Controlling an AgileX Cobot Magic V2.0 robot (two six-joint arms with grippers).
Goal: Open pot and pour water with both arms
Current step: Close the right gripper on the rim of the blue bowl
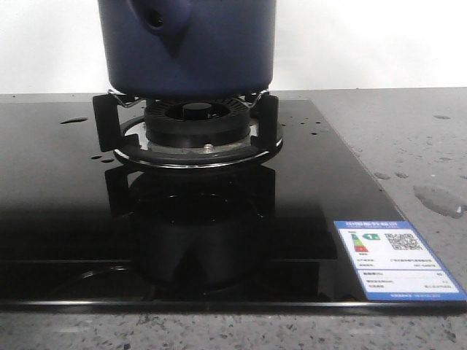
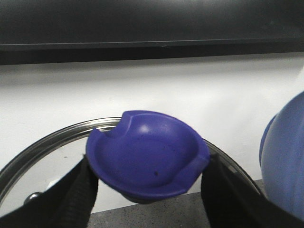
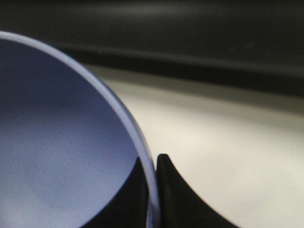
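The dark navy pot stands at the pot supports of the burner, its handle socket with a round hole facing me. Neither gripper shows in the front view. In the left wrist view my left gripper is shut on the blue knob of a steel-rimmed glass lid, held beside the pot's side. In the right wrist view my right gripper is shut on the pot's rim, one finger inside and one outside. Water shows as drops on the hob and a puddle on the counter.
The gas burner with black pot supports sits on a glossy black glass hob. An energy label sticker is at the hob's front right corner. Grey speckled counter surrounds the hob. A white wall stands behind.
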